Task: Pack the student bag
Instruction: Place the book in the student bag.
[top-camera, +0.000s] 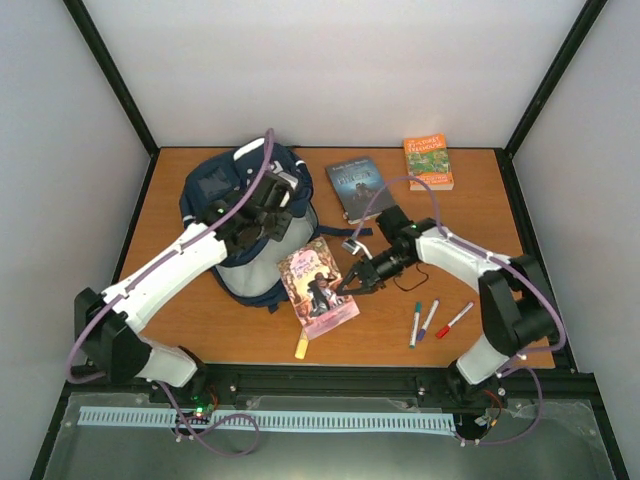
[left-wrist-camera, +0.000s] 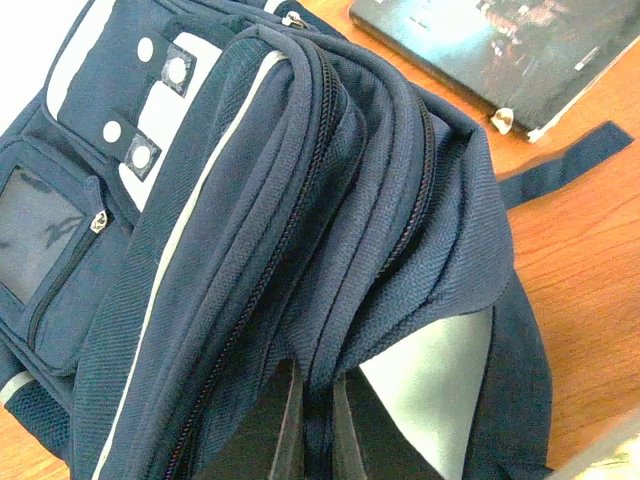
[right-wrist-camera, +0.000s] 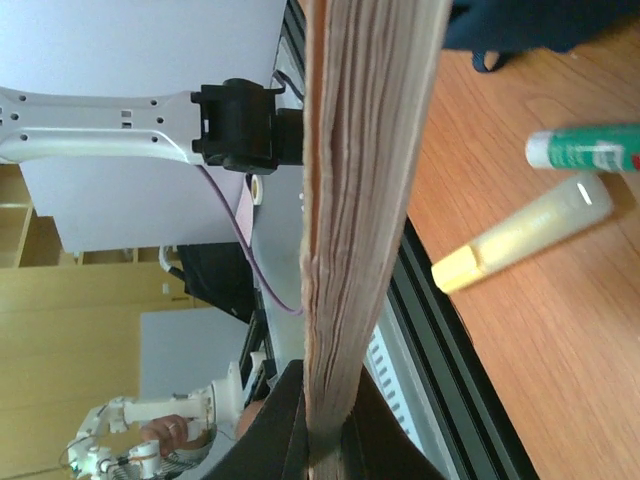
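The navy student bag (top-camera: 235, 220) lies at the left middle of the table, its main opening toward the centre. My left gripper (top-camera: 268, 215) is shut on the bag's zipper rim; in the left wrist view my left gripper (left-wrist-camera: 318, 435) pinches that fabric edge (left-wrist-camera: 330, 330), with pale lining (left-wrist-camera: 430, 380) beside it. My right gripper (top-camera: 352, 283) is shut on the right edge of a pink book (top-camera: 316, 285) just right of the bag. In the right wrist view my right gripper (right-wrist-camera: 325, 445) clamps the book's page block (right-wrist-camera: 360, 200).
A dark book (top-camera: 358, 188) and an orange-green book (top-camera: 428, 162) lie at the back. Three markers (top-camera: 428, 320) lie at the front right, a yellow-capped glue bottle near the front edge. The glue bottle and a green glue stick show beside the held book.
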